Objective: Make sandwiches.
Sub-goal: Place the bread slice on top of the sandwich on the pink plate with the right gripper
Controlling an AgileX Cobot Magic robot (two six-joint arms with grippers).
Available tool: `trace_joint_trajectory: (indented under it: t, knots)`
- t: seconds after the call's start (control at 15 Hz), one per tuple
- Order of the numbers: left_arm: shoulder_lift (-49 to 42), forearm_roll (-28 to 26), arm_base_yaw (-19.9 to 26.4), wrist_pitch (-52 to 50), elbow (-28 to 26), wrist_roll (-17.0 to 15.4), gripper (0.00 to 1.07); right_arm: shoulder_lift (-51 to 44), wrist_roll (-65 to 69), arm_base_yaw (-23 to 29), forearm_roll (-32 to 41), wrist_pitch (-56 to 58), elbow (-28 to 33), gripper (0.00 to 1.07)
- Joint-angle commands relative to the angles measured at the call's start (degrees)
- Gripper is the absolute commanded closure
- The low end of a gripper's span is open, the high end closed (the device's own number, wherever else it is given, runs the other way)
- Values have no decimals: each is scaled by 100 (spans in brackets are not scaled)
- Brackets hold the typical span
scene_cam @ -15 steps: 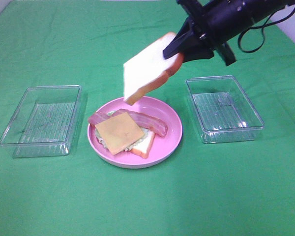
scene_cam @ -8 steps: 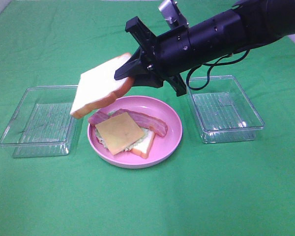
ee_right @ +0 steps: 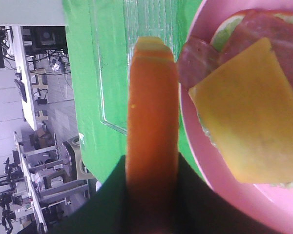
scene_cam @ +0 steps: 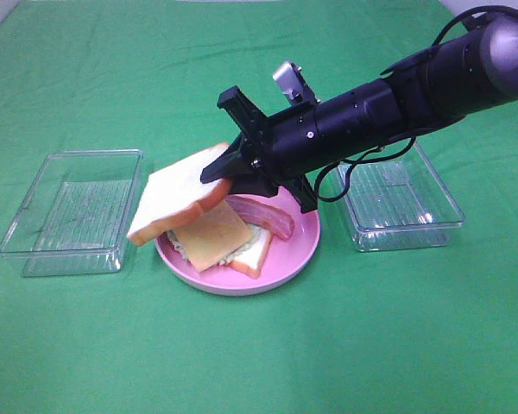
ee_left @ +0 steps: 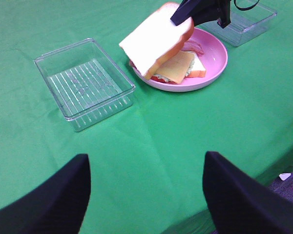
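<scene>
My right gripper [scene_cam: 220,175] reaches across the middle and is shut on the crust edge of a white bread slice [scene_cam: 177,203]. It holds the slice tilted, low over the left side of the pink plate [scene_cam: 276,272]. On the plate lies the open sandwich stack: the yellow-orange cheese square [scene_cam: 211,235] on top, bacon strips [scene_cam: 263,216], pale lettuce and the bottom bread slice [scene_cam: 255,252]. In the right wrist view the held crust [ee_right: 151,112] stands beside the cheese [ee_right: 249,126] and bacon [ee_right: 200,61]. My left gripper [ee_left: 146,195] is open and empty, well away from the plate [ee_left: 210,68].
A clear plastic tray [scene_cam: 69,211] stands left of the plate, with the held slice's low edge near its right wall. A second clear tray [scene_cam: 401,194] stands right of the plate, partly behind my right arm. Green cloth covers the table.
My right gripper has carried the bread slice from high behind the plate to the left and down. It now hangs just above the stack's left side.
</scene>
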Motion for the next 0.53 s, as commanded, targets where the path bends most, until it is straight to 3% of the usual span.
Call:
trace_joint_trajectory:
  t: [0.07, 0.27, 0.4, 0.53]
  knots:
    - [-126, -23, -11, -52, 11, -23, 43, -11, -92, -34, -63, -40, 17, 107]
    - [-126, -23, -11, -52, 11, -23, 43, -11, -69, -34, -218, -286, 17, 107]
    - [-126, -23, -11, -52, 11, -23, 43, -11, -69, -34, -275, -286, 17, 91]
    - [-126, -23, -11, -52, 11, -23, 43, -11, -69, -34, -367, -252, 17, 67]
